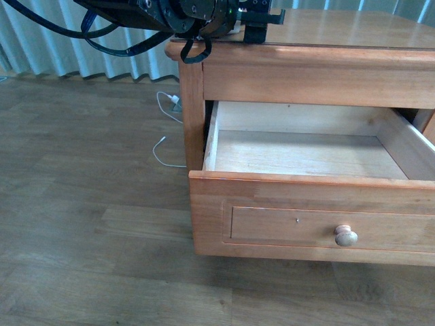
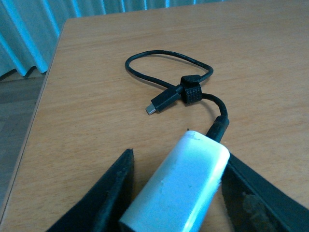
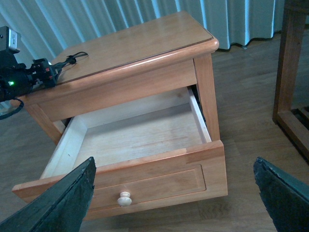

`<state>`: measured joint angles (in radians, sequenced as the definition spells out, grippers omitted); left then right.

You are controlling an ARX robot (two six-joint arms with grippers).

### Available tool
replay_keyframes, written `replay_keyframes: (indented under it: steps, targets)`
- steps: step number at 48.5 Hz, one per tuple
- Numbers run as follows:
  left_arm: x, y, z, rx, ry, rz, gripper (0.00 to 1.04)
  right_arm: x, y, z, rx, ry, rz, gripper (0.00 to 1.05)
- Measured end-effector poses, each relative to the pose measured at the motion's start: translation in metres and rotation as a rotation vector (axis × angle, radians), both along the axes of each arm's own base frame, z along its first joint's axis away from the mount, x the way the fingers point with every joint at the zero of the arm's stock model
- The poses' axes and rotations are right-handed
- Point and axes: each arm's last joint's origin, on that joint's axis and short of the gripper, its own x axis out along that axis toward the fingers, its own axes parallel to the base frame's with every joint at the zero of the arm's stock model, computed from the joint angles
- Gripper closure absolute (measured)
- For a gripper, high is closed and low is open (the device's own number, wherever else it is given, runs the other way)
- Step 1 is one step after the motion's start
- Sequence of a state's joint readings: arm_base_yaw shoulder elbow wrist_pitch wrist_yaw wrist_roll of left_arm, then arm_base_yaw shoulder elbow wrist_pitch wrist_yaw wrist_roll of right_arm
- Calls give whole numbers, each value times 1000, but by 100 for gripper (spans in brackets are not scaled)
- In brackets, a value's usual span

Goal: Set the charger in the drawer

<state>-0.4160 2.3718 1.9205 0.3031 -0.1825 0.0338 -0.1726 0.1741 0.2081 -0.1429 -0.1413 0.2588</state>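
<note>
Far left in the front view, pale pleated curtains hang down to a wood-plank floor, where a thin white cable trails beside the nightstand's leg. Above it, the left arm reaches over the left corner of the nightstand's worktop. The left pincer is narrowed on the charger. A black finger lies along each side of the white body and looks to be touching it. The charger's visible faces are plain white and glossy. Its thin black cable lies looped on the worktop past the fingertips, cinched by a black strap, with the small metal connector pointing free. So the charger sits on top of the nightstand near its left edge, outside the drawer.

That drawer is pulled well out under the top, with its pale bare-wood floor and walls showing. Its honey-brown panel front carries one round wooden knob in the middle.

The right pincer hangs in front of the drawer, spread wide, with nothing between its dark fingers. To the right stands the leg of another wooden piece.
</note>
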Motion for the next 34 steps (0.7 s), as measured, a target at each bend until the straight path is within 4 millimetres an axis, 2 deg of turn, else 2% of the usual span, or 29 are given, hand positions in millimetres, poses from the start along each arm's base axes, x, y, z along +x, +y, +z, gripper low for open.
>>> replay_keyframes:
  steps: [4, 7, 15, 21, 29, 34]
  targets:
    - [-1, -1, -1, -4, -5, -2, 75, 0, 0, 0, 0, 0, 0, 8]
    - [-3, 0, 0, -10, -13, 1, 81, 0, 0, 0, 0, 0, 0, 8]
    - [-15, 6, 2, -17, -31, 5, 81, 0, 0, 0, 0, 0, 0, 8]
    - [-31, 12, 13, -23, -52, -12, 81, 0, 0, 0, 0, 0, 0, 8]
    - [-68, 17, 39, -25, -77, -104, 81, 0, 0, 0, 0, 0, 0, 8]
    - [-95, 16, 48, -22, -74, -200, 81, 0, 0, 0, 0, 0, 0, 8]
